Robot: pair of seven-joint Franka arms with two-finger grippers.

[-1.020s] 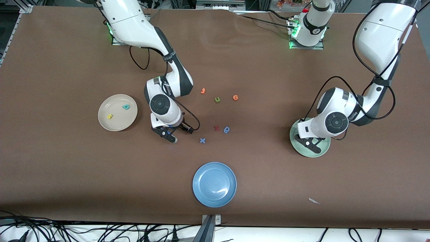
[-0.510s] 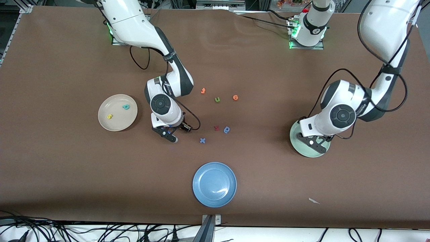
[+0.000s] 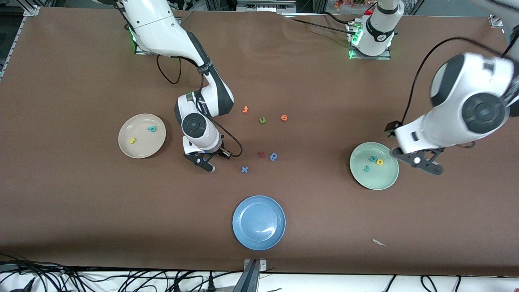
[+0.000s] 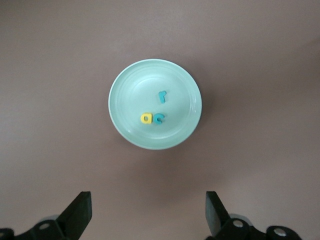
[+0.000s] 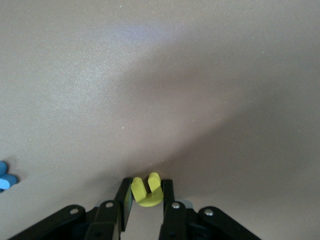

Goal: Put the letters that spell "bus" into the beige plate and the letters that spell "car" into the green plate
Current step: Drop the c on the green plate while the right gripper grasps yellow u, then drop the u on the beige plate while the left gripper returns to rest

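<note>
right gripper (image 5: 146, 200): pinching the tiny yellow foam u (image 5: 146, 190), down at the brown table (image 3: 81, 202)
left gripper (image 4: 148, 215): hanging spread wide above the table, at 3 o'clock of the round pale green plate (image 3: 389, 180)

Premises: a robotics laboratory; two white arms stand bolted by metal base plates (image 3: 369, 52) at twelve o'clock on a table (image 3: 81, 211) covered in plain brown sheeting; green status lights glow at both bases; aluminium framing (image 3: 32, 10) borders the eleven o'clock corner; loose black cables (image 3: 121, 278) (untidy, unsecured) trail along the six o'clock edge; no domestic furnishing in view.
</note>
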